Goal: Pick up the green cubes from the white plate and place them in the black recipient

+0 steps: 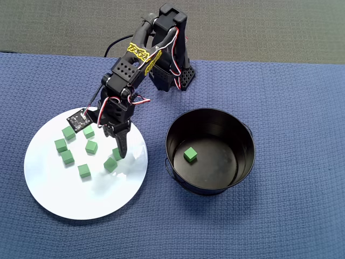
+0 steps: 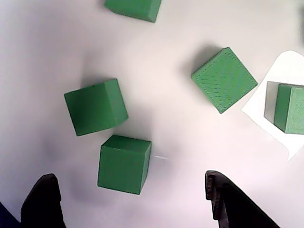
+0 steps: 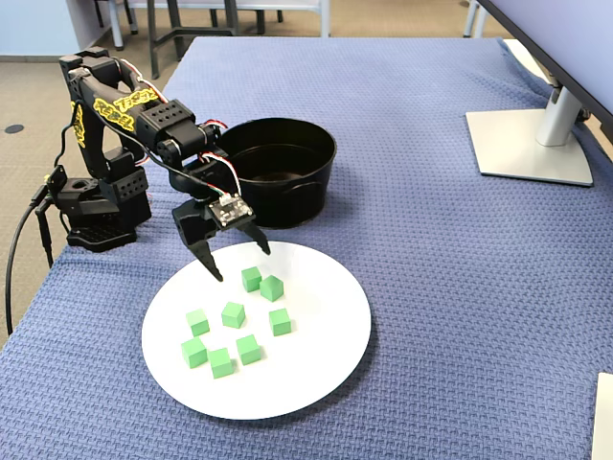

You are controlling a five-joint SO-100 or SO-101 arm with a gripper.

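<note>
Overhead view shows me the gripper (image 1: 119,144) hanging over the right part of the white plate (image 1: 64,202), which sits at lower left of the frame, with the black recipient (image 1: 240,178) just to its right. One green cube (image 1: 190,154) already lies on the pot floor. I count eight green cubes (image 1: 91,146) still on the plate, clustered in its upper half; one of them is partly hidden behind the lower finger.

From the fixed view, the claw (image 3: 239,264) is spread wide and holds nothing, its tips just above the plate near the two cubes closest to the pot. In the wrist view the two dark fingertips (image 2: 42,202) enter at the bottom edge, left and right, and the nearest cube (image 2: 124,164) sits between them but toward the left one, slightly rotated against the line of the jaws.

I judge this to be the approach for the second pick. Next I need to come down further, shift slightly so that cube is centred, and close without catching its neighbour (image 2: 96,107) just above it in that frame, which lies close enough to be nudged.
</note>
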